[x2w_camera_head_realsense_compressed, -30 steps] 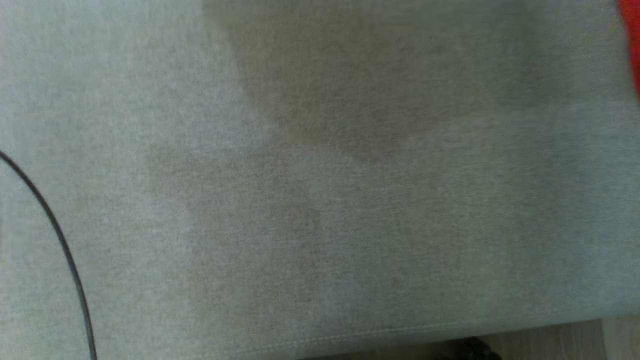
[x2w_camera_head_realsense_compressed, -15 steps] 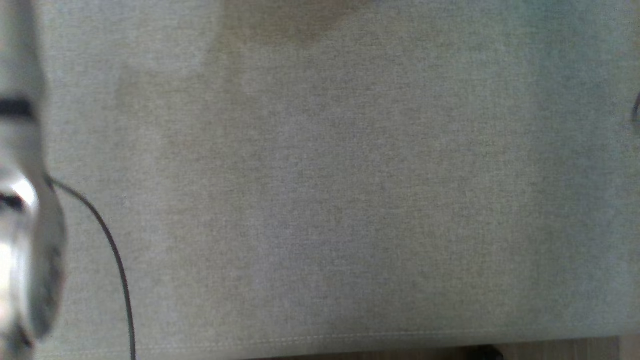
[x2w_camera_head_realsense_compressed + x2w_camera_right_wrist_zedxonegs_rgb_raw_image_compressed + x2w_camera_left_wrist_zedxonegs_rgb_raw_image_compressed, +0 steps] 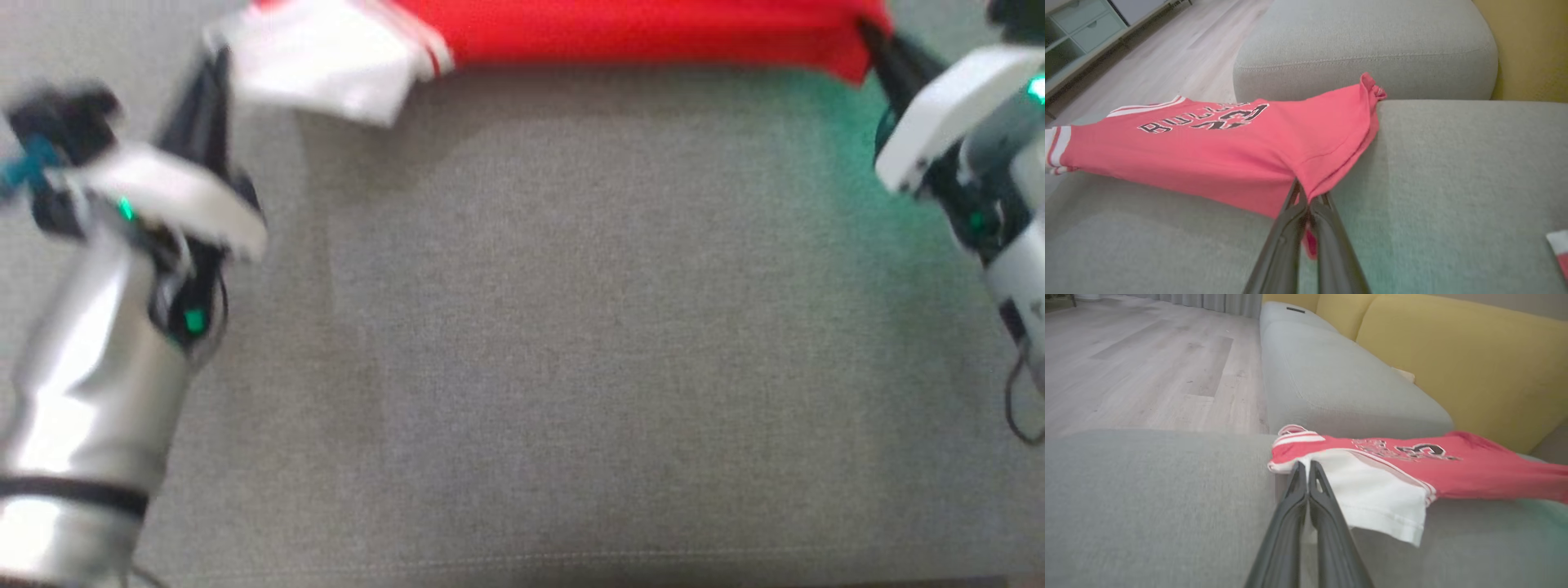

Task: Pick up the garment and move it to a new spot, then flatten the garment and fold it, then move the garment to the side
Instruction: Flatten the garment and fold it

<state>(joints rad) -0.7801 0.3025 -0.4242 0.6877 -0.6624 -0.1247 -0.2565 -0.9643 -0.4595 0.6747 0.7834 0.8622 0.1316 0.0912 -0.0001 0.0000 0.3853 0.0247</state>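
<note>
The garment (image 3: 637, 28) is a red jersey with a white sleeve and dark lettering, stretched along the top of the head view between my two grippers over the grey sofa seat (image 3: 571, 327). My left gripper (image 3: 217, 64) is shut on the garment's white-sleeved end. In the left wrist view the left gripper (image 3: 1306, 466) pinches the outer edge of the garment's white sleeve. My right gripper (image 3: 865, 33) is shut on the red end. Seen from the right wrist, the right gripper (image 3: 1306, 194) clamps a gathered fold of the garment (image 3: 1208, 155).
The sofa's yellow backrest (image 3: 1453, 355) rises behind the seat cushions. Wooden floor (image 3: 1147, 367) lies beyond the seat's front edge, with a pale cabinet (image 3: 1081, 28) farther off. The corner of another red-and-white cloth (image 3: 1560, 249) lies on the cushion. A thin cable (image 3: 1016, 408) hangs from my right arm.
My grippers have come down into the head camera's view: earlier it showed bare grey cushion with a cable and a forearm's edge; now both grippers and the stretched garment are in its picture.
</note>
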